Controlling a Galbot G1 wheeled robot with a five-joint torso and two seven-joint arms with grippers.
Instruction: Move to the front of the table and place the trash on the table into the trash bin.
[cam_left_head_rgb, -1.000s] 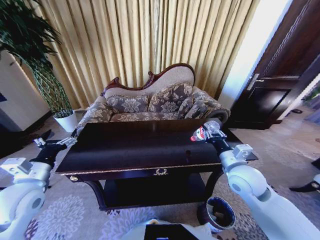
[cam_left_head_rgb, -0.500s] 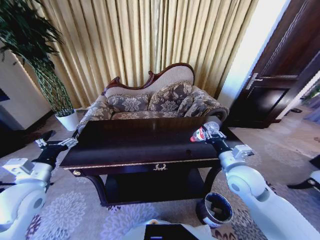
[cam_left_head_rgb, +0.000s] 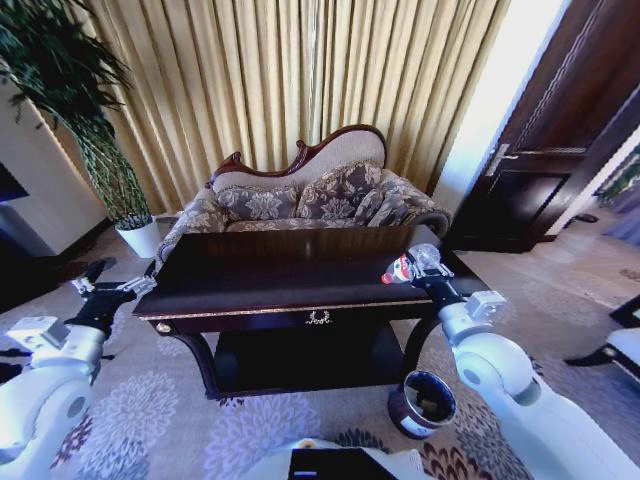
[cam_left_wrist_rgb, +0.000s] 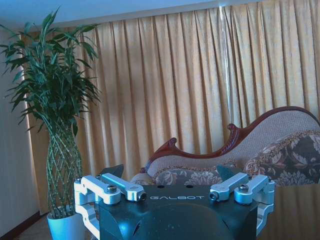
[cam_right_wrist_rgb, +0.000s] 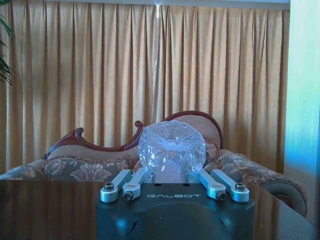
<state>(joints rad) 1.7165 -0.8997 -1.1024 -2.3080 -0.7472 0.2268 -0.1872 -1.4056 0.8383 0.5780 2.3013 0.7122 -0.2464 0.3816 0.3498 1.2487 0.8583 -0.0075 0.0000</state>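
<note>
You face the long front edge of the dark glossy worktop (cam_left_head_rgb: 290, 275), its gold emblem (cam_left_head_rgb: 319, 318) at mid-edge and a lower shelf beneath. Your right gripper (cam_left_head_rgb: 418, 266) hangs over the worktop's right end, its fingers clenched around a clear plastic bottle (cam_left_head_rgb: 408, 264) with a red cap and red-white label; from the right wrist you see the bottle's ribbed base (cam_right_wrist_rgb: 171, 148) between the fingers. Your left gripper (cam_left_head_rgb: 112, 285) hovers just off the worktop's left end, fingers spread and holding nothing. The black trash bin (cam_left_head_rgb: 422, 404) stands on the patterned carpet by the worktop's right front leg. Behind the worktop sits a floral sofa (cam_left_head_rgb: 300, 205) with a carved wooden back, before gold curtains (cam_left_head_rgb: 300, 90). A potted plant (cam_left_head_rgb: 95, 130) stands beyond the worktop's left end, and a dark door (cam_left_head_rgb: 560, 160) beyond its right.
</note>
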